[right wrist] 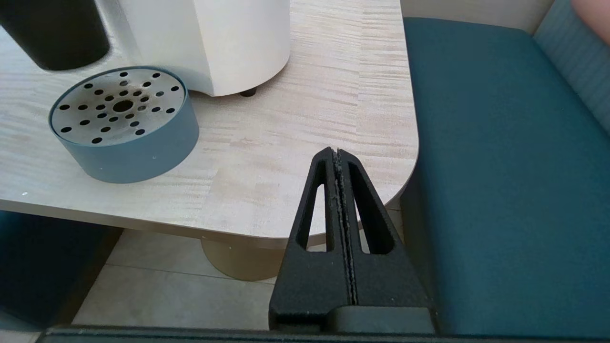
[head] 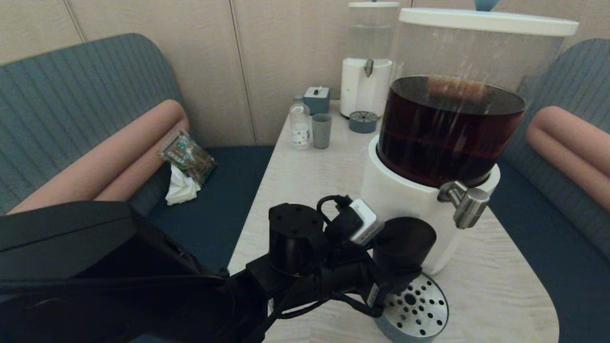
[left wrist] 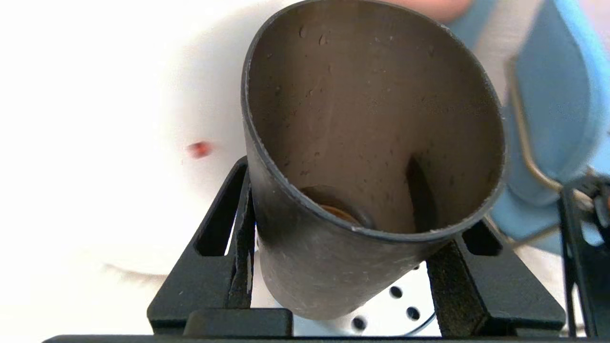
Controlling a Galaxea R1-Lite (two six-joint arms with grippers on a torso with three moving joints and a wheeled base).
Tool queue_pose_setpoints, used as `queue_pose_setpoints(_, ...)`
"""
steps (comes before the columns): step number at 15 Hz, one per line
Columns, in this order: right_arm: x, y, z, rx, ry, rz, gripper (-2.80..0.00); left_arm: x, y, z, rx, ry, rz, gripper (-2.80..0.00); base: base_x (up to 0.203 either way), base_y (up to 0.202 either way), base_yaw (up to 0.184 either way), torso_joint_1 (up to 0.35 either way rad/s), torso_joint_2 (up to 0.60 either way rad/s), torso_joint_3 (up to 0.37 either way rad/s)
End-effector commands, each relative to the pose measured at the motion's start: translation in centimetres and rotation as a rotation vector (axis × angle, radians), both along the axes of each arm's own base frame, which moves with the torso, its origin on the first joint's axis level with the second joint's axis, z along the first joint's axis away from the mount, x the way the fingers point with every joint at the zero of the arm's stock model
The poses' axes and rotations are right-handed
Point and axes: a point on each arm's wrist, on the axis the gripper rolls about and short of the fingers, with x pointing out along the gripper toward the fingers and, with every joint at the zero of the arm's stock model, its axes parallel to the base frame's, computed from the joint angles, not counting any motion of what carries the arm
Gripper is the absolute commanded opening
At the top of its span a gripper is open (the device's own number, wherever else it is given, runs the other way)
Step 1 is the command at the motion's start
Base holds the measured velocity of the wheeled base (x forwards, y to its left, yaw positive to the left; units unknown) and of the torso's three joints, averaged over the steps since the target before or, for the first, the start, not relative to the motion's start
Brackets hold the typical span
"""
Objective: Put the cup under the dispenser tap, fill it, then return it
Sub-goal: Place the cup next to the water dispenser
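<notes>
My left gripper (left wrist: 343, 267) is shut on the cup (left wrist: 371, 143), a dark smoky tumbler, with one finger on each side of its lower wall. A trace of brown shows at its bottom. In the head view the cup (head: 404, 243) hangs close to the white base of the big dispenser (head: 448, 133) of dark brown liquid, above the left part of the round perforated drip tray (head: 417, 307). The steel tap (head: 467, 202) juts out to the cup's right and slightly higher, so the cup is not under it. My right gripper (right wrist: 337, 155) is shut and empty off the table's front right corner.
At the table's far end stand a smaller clear-liquid dispenser (head: 367, 85), its small drip tray (head: 363, 121), a pale grey-green cup (head: 321, 131), a bottle (head: 299, 124) and a tissue box (head: 317, 99). Blue bench seats flank the table (head: 310, 176).
</notes>
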Motion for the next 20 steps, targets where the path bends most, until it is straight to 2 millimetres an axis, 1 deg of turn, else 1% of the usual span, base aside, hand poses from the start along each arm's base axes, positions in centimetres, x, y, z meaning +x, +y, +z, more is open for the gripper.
queue_pose_setpoints(1,0.0,0.0,0.0,0.0,0.001,0.001,-2.8,-0.1,1.2,1.2,-0.023,-0.008,0.074,-2.8,0.0,0.0,0.0,0.0,0.0,0.0)
queue_pose_setpoints(3,0.0,0.0,0.0,0.0,0.001,0.001,-2.8,0.6,2.3,1.8,-0.047,0.002,0.172,-2.8,0.0,0.0,0.0,0.0,0.0,0.0)
queue_pose_setpoints(6,0.0,0.0,0.0,0.0,0.001,0.001,-2.8,2.0,3.7,2.0,-0.06,0.0,0.318,-2.8,0.0,0.0,0.0,0.0,0.0,0.0)
queue_pose_setpoints(10,0.0,0.0,0.0,0.0,0.001,0.001,-2.8,4.8,6.2,2.3,-0.084,-0.005,0.454,-2.8,0.0,0.0,0.0,0.0,0.0,0.0)
queue_pose_setpoints(12,0.0,0.0,0.0,0.0,0.001,0.001,-2.8,7.0,7.7,1.9,-0.089,-0.007,0.523,-2.8,0.0,0.0,0.0,0.0,0.0,0.0)
queue_pose_setpoints(15,0.0,0.0,0.0,0.0,0.001,0.001,-2.8,10.9,9.6,1.4,-0.107,-0.026,0.611,-2.8,0.0,0.0,0.0,0.0,0.0,0.0)
queue_pose_setpoints(18,0.0,0.0,0.0,0.0,0.001,0.001,-2.8,15.3,11.7,-0.2,-0.117,-0.037,0.696,-2.8,0.0,0.0,0.0,0.0,0.0,0.0)
queue_pose_setpoints(20,0.0,0.0,0.0,0.0,0.001,0.001,-2.8,17.7,12.5,-1.2,-0.152,-0.024,0.736,-2.8,0.0,0.0,0.0,0.0,0.0,0.0)
